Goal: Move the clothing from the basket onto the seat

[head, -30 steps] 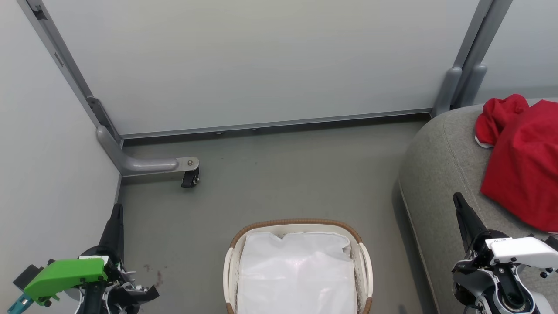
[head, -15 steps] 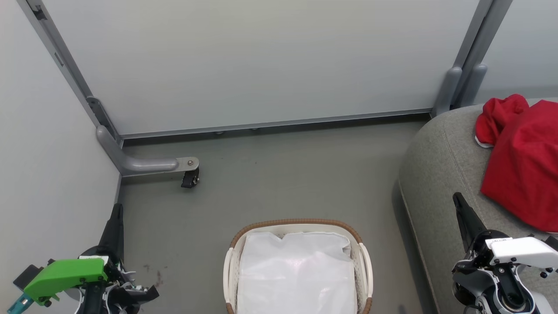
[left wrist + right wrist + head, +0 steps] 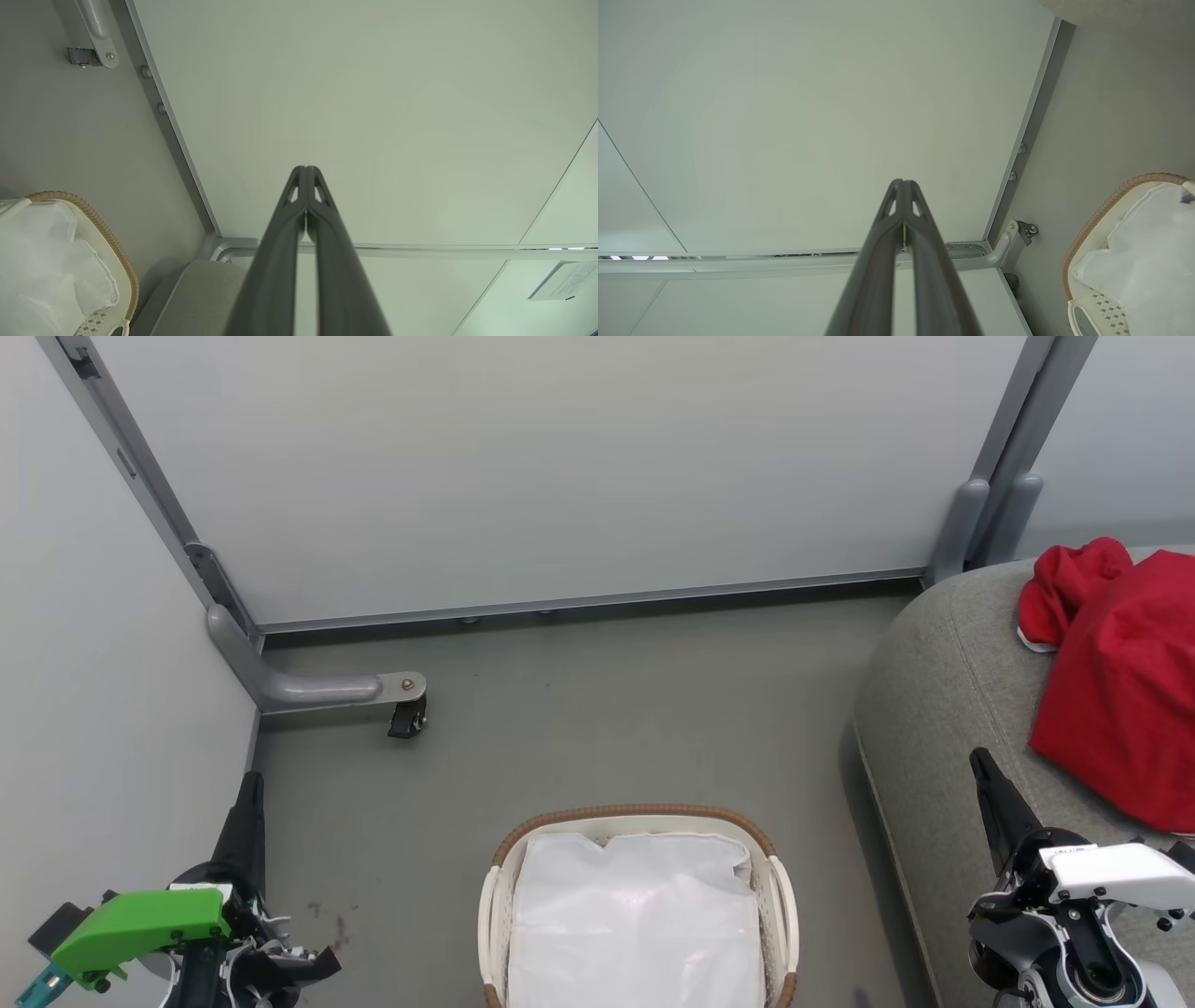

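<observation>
Left gripper (image 3: 250, 784) at the lower left of the head view: its two long dark fingers are pressed together into one point, grasping nothing, aimed up the frame over the grey floor (image 3: 607, 709). A bright green cover (image 3: 140, 924) sits on its wrist. In the left wrist view the same gripper (image 3: 306, 169) rises from the bottom middle, tips touching, against a pale wall panel (image 3: 373, 116).

The right gripper (image 3: 978, 758) is at the lower right of the head view, also clenched on nothing, with a white cover (image 3: 1116, 870) on its wrist. Its fingers lie over the edge of the seat (image 3: 934, 709). In the right wrist view it (image 3: 903, 182) shows tips together before the pale wall.

The clothing (image 3: 1120, 709), a red heap with a thin white trim at one fold, lies on the seat at the right edge of the head view, partly cut off by the frame, well apart from the basket.

The basket (image 3: 635, 814) stands on the floor at the bottom middle, between the two grippers, with its brown rim toward the wall. A white liner (image 3: 635, 924) covers its inside.

At the left middle a grey metal foot (image 3: 308, 689) with a small black wheel (image 3: 408, 719) rests on the floor.

The basket rim shows at the lower left of the left wrist view (image 3: 107, 238) and at the lower right of the right wrist view (image 3: 1111, 196).
</observation>
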Robot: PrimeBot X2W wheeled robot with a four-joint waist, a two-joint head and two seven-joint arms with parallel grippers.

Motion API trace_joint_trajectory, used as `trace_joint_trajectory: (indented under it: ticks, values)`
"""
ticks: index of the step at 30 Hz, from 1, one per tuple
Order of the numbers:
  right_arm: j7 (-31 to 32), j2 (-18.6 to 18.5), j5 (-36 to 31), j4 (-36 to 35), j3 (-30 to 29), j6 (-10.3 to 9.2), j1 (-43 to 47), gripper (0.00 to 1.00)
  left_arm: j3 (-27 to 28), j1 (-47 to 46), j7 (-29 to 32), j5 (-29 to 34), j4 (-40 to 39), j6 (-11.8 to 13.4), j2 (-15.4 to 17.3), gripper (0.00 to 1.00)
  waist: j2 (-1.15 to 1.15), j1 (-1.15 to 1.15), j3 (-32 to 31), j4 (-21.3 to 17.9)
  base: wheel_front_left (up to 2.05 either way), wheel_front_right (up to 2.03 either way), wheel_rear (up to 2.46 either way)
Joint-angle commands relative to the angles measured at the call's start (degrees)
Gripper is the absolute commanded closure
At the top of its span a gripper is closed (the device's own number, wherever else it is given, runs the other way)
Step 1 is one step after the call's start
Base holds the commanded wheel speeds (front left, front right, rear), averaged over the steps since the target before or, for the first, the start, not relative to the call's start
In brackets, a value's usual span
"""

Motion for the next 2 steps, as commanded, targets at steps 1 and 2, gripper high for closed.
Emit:
trace_joint_trajectory:
  ticks: [1, 2]
  values:
    - [0.07, -0.34, 0.18, -0.14, -0.08, -0.02, 0.58, 1.00, 0.11, -0.61, 0.23, -0.17, -0.04, -0.36, 0.31, 1.00, 0.00, 0.00, 0.00, 0.00, 0.00, 0.00, 0.00]
    - [0.07, -0.34, 0.18, -0.14, -0.08, -0.02, 0.58, 1.00, 0.11, -0.61, 0.23, -0.17, -0.03, -0.36, 0.31, 1.00, 0.00, 0.00, 0.00, 0.00, 0.00, 0.00, 0.00]
